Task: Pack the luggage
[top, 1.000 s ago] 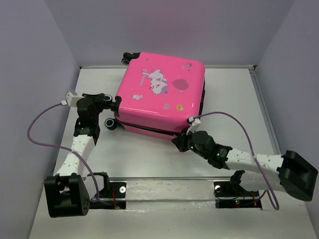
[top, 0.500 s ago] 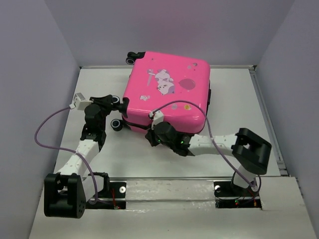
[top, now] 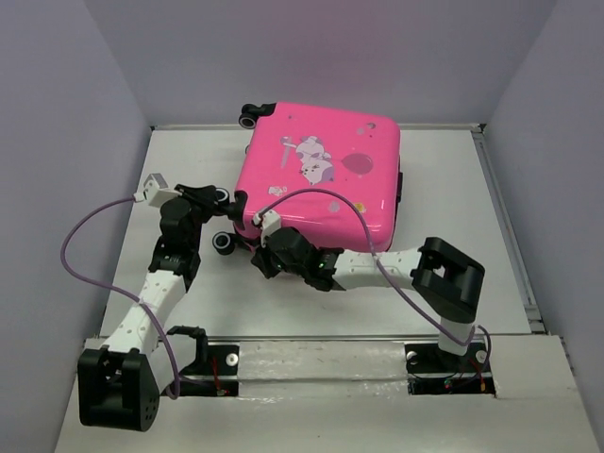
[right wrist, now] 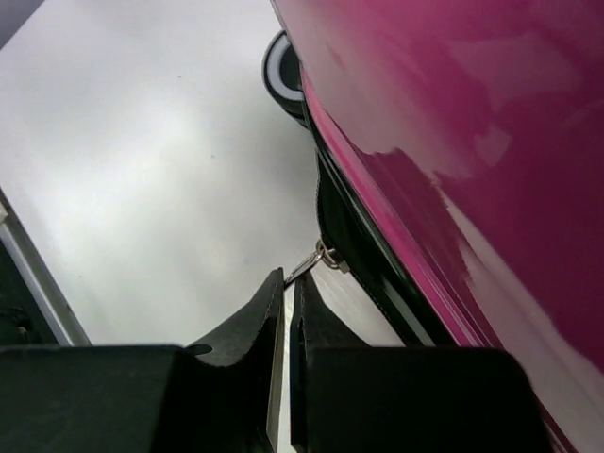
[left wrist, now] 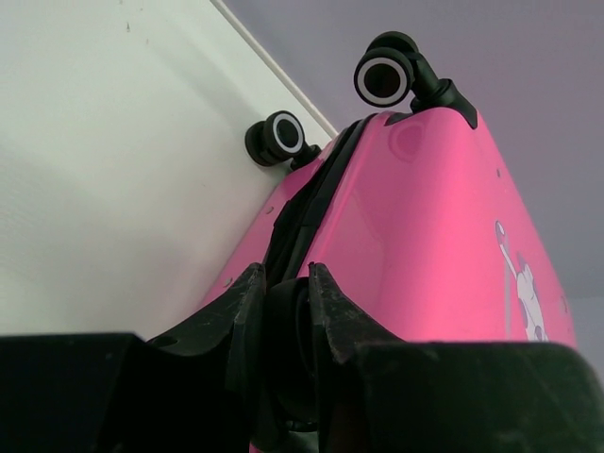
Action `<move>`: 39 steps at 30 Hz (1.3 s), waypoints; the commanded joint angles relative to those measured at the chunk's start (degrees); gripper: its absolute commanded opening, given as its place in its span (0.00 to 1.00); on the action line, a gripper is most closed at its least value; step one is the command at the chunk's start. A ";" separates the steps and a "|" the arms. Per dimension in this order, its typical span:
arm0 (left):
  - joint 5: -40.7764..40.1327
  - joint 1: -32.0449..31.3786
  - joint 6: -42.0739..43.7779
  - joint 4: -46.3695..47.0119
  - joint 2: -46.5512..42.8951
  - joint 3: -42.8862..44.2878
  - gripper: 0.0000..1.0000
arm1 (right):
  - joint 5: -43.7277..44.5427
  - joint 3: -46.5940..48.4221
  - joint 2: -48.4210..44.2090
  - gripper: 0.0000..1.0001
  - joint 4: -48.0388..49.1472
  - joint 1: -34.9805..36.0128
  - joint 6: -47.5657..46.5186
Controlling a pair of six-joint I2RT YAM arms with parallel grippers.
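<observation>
Lying closed and print-side up toward the far side of the white tabletop (top: 453,245), the pink luggage (top: 326,179) is held from two sides. The left claw (left wrist: 281,274) is clenched around a black caster wheel (left wrist: 286,344) at its left corner. The right claw (right wrist: 288,278), at the near edge, is pinched on the metal zipper pull (right wrist: 316,260).

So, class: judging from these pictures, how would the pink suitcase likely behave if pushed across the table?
The suitcase looks glossy and hard-shelled, so it probably stays stiff and feels slippery. It lies flat with its wheels pointing sideways, so it would likely slide rather than roll or tip.
</observation>
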 commanded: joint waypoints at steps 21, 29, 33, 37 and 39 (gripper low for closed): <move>9.09 -6.46 8.10 -5.28 -11.32 -5.25 0.06 | 7.89 -5.94 -53.15 1.00 -34.35 -24.33 6.56; 3.04 -13.65 10.92 -8.61 -14.48 -6.04 0.06 | -4.17 -2.95 -42.01 1.00 -33.25 -57.54 7.25; -0.04 -21.62 11.97 -9.32 -15.10 -7.18 0.06 | -23.89 -1.03 -30.11 1.00 -28.06 -61.01 7.88; -1.97 -28.67 12.24 -8.45 -15.36 -8.24 0.06 | -35.81 1.96 -23.65 1.00 -24.80 -61.01 7.44; -3.38 -31.76 11.97 -8.45 -15.71 -8.86 0.06 | -40.99 6.34 -17.35 0.99 -24.10 -61.01 7.17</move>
